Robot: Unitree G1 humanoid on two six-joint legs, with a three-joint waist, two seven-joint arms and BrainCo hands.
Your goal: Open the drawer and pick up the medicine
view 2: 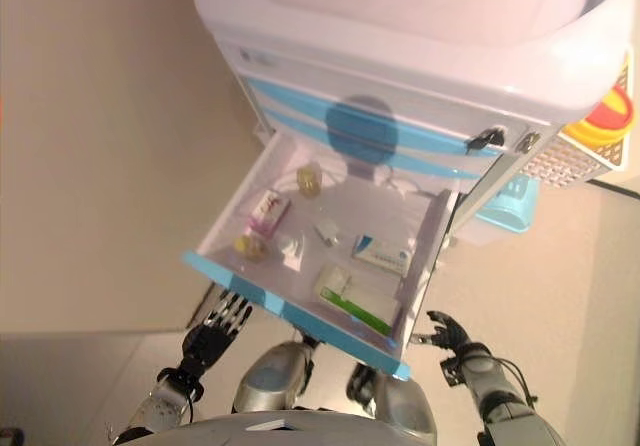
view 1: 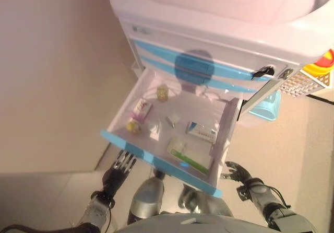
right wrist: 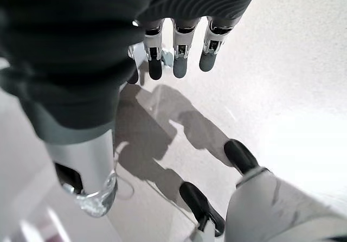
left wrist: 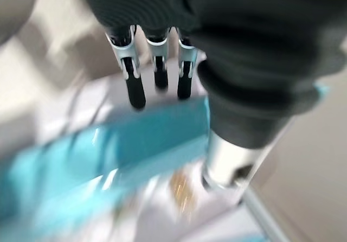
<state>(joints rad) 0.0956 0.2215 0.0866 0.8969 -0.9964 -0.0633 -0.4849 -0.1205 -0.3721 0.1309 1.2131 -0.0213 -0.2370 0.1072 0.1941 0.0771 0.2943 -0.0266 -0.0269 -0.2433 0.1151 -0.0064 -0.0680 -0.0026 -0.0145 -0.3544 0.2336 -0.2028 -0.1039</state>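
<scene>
Now, with the drawer (view 1: 156,162) open, both hands are hanging empty and relaxed, left hand (view 1: 123,162) nearest, needing to reach in for a medicine box (view 1: 202,132).

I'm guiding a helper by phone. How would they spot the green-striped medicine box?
Look in the open drawer of the white and blue cabinet. The green-striped box lies in the front corner on the robot's right, just behind the blue front panel. It is the largest pack there, the only one edged in green.
</scene>
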